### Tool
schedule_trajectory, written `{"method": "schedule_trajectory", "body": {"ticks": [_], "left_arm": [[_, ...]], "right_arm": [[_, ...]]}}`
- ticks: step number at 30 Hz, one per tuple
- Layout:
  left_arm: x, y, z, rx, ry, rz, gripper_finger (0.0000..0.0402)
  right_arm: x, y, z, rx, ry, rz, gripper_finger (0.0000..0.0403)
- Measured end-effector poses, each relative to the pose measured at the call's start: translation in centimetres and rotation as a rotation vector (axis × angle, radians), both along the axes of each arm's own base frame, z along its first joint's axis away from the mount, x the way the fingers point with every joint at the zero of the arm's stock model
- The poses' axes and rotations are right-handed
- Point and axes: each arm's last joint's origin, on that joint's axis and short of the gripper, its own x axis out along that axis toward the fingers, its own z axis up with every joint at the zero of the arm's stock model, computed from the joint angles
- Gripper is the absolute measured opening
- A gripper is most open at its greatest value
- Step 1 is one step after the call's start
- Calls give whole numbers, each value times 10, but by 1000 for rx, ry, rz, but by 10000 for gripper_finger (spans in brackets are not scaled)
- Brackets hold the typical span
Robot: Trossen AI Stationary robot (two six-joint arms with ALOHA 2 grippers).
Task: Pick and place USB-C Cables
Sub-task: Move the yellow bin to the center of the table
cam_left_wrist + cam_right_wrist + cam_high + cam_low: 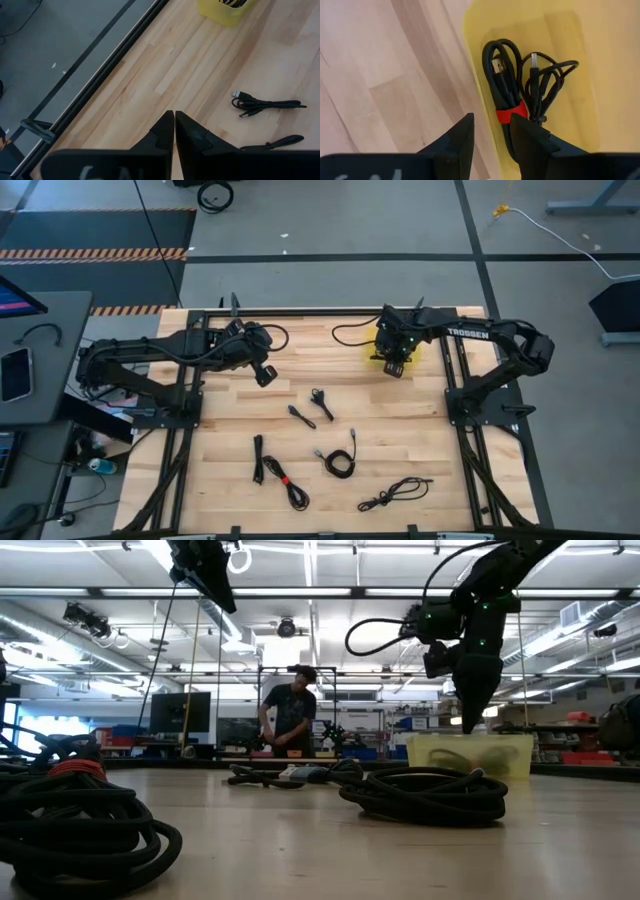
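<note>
Two black USB-C cables lie in the yellow bin [570, 60]: a coiled one with a red tie [502, 85] and a looser one [550, 80]. My right gripper [492, 135] hovers open above the bin's edge [393, 368], its tips clear of the rim in the low view [470, 705]. Several more black cables lie on the wooden table, among them a pair near the middle [322, 402], one with a red tie [285, 480] and a coil [340, 462]. My left gripper [174, 130] is shut, raised over the table's far left part [265, 373].
The yellow bin [412, 350] stands at the far edge of the table [420, 435], right of centre. Black frame rails [185, 440] run along both sides. My right arm's own black cable [350, 332] curls in the air beside the gripper. A person [292, 710] stands in the room beyond.
</note>
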Motion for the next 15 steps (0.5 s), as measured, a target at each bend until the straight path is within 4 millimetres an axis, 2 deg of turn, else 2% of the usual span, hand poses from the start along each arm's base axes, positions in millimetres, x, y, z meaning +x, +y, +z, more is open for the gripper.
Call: {"method": "schedule_trajectory", "body": {"ticks": [11, 13, 15], "left_arm": [[0, 0, 0, 0, 1, 0, 23], [0, 0, 0, 0, 1, 0, 23], [0, 0, 0, 0, 1, -1, 23]], "right_arm": [[-10, 6, -26, 35, 26, -25, 126], [-10, 6, -27, 37, 24, -34, 109], [-10, 6, -27, 40, 20, -33, 72]]}}
